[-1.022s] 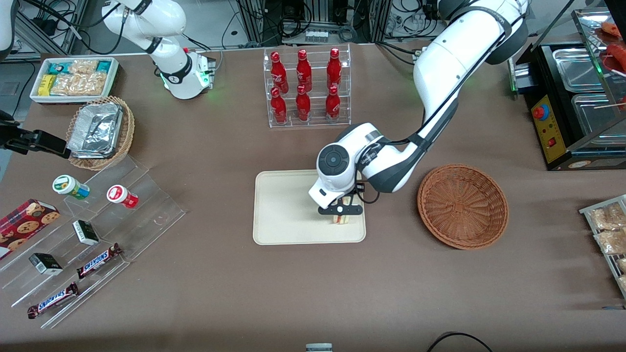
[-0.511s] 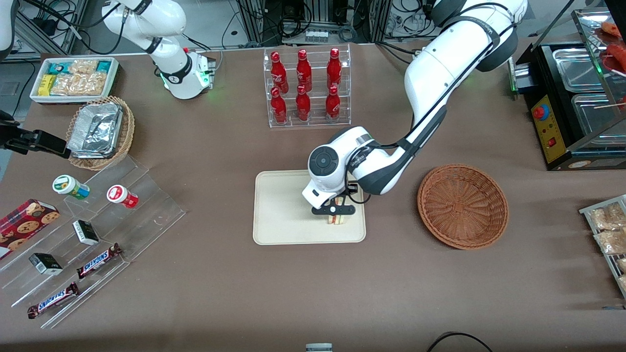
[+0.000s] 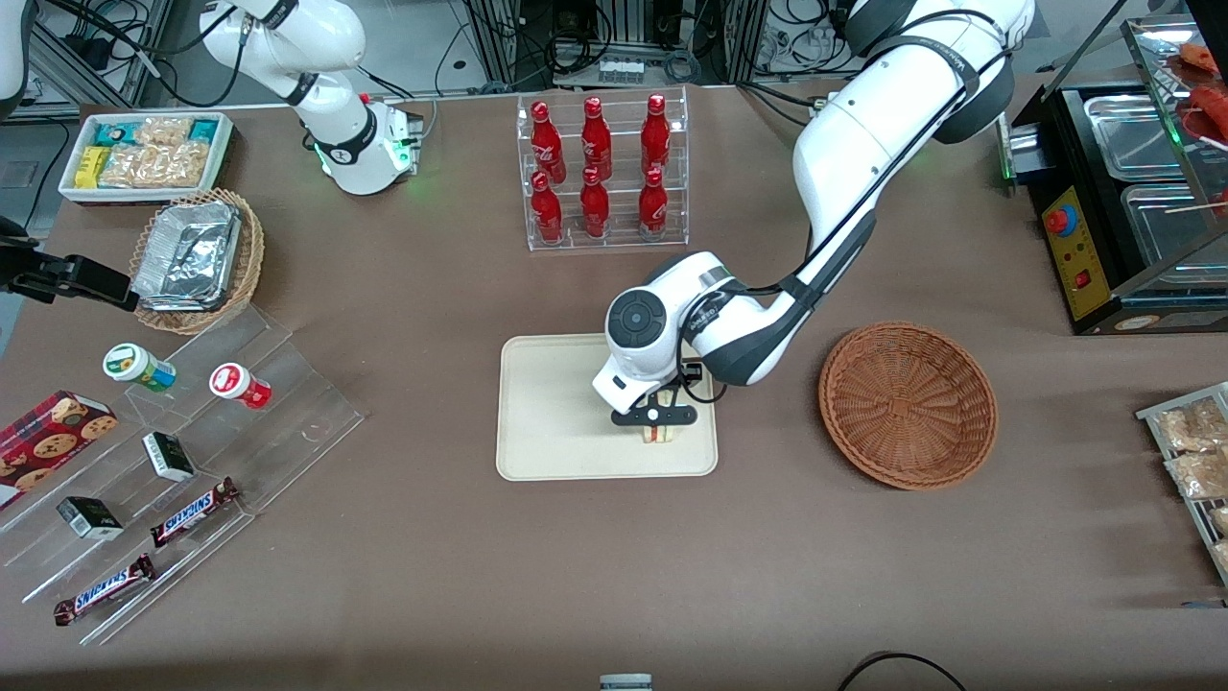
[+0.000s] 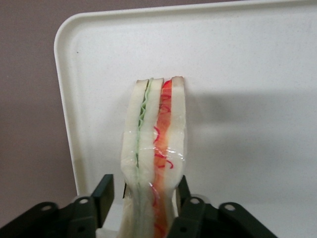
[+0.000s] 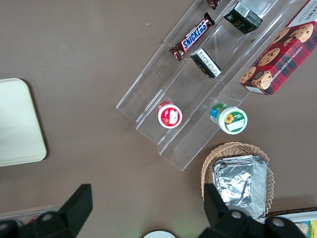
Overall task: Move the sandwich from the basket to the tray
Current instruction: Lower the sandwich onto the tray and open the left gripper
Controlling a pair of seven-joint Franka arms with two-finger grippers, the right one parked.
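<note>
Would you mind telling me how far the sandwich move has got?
Done: the basket shows no sandwich, and the sandwich is over the tray. In hand: the gripper is opening around the sandwich, releasing it upright between its fingers near the tray's edge on the basket's side. Left: set it down if it isn't resting yet, which I cannot tell, then finish opening and lift clear.

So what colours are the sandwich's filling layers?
Green and red, clearest in the left wrist view of the sandwich.

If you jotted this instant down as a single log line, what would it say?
stage: placing | gripper: over tray, fingers around sandwich | sandwich: upright, over tray, resting or not unclear | basket: holds nothing
</note>
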